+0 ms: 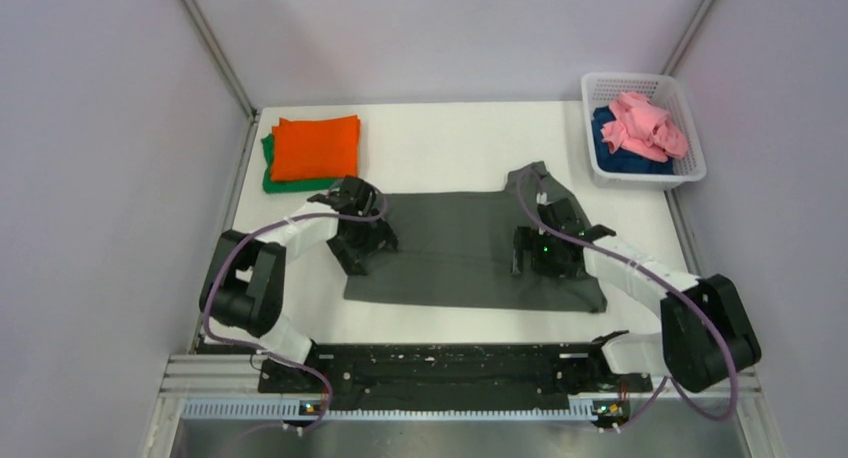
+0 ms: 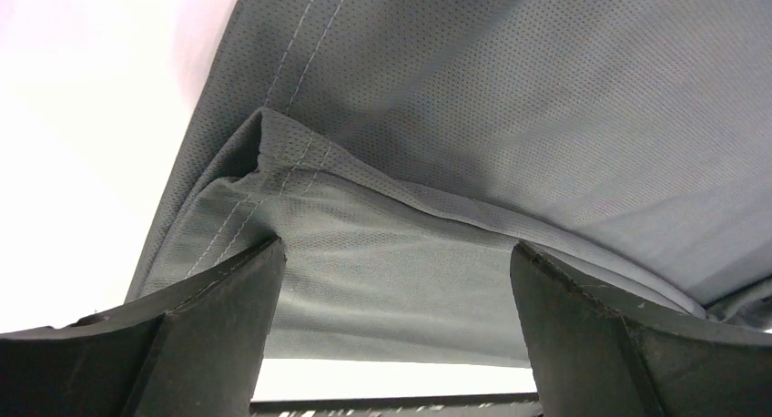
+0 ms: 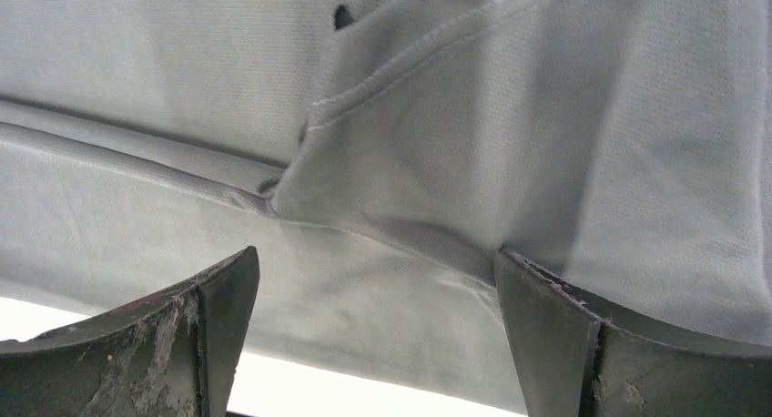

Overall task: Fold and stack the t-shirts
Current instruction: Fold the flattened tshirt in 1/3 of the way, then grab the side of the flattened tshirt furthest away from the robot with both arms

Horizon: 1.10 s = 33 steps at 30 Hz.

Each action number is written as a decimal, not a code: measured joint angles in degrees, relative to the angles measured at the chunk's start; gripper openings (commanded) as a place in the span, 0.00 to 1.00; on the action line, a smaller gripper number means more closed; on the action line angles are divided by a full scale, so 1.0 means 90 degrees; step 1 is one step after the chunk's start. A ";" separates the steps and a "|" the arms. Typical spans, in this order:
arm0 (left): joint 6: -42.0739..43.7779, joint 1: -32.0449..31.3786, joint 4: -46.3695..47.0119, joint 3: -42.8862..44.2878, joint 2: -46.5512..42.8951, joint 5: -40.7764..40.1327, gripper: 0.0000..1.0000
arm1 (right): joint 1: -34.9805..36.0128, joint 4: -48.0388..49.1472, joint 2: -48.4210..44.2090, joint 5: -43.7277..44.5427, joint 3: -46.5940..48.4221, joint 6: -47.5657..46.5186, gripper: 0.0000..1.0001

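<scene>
A dark grey t-shirt [image 1: 460, 250] lies partly folded across the middle of the table. My left gripper [image 1: 362, 244] is down on its left end and stands open, its fingers [image 2: 218, 317] pressing the folded cloth [image 2: 473, 144] with nothing pinched. Over the shirt's right part my right gripper [image 1: 545, 250] is open too, fingers [image 3: 546, 335] resting on the grey fabric [image 3: 546, 144] near a sleeve seam. An orange folded t-shirt [image 1: 316, 146] sits on a green one [image 1: 270, 174] at the back left. Pink [image 1: 645, 126] and dark blue [image 1: 625, 158] shirts lie crumpled in the basket.
A white mesh basket [image 1: 690, 148] stands at the back right corner. Grey walls close in the table [image 1: 440, 138] on the left, back and right. The arm bases sit on a black rail [image 1: 440, 368] at the near edge.
</scene>
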 measured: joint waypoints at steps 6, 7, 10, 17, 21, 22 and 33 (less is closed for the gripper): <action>-0.0146 -0.0124 -0.1059 -0.0600 -0.0806 -0.0216 0.95 | 0.0374 -0.1195 -0.1042 0.0015 -0.0158 0.0457 0.99; -0.0153 -0.0126 -0.1171 -0.0576 -0.0925 -0.0274 0.95 | 0.0391 -0.1333 -0.1156 0.0083 -0.0068 0.0447 0.99; -0.0117 -0.0141 -0.1535 -0.0143 -0.1222 -0.0704 0.95 | 0.0393 -0.1379 -0.1231 0.0537 0.0435 0.0311 0.99; 0.0046 0.0255 -0.1423 0.1576 -0.0818 -0.1744 0.81 | 0.0104 0.0049 -0.0153 0.1258 0.1744 -0.0148 0.99; 0.0223 0.0478 -0.1345 0.2470 0.0313 -0.2234 0.57 | -0.0253 0.0452 0.1219 0.1141 0.2815 -0.0403 0.99; 0.0287 0.0549 -0.1404 0.2776 0.0702 -0.2353 0.53 | -0.0311 0.0476 0.1501 0.1149 0.3033 -0.0415 0.99; 0.0471 0.0612 -0.2047 0.4272 0.2594 -0.3087 0.52 | -0.0444 0.0398 0.3682 0.1239 0.4716 -0.0580 0.98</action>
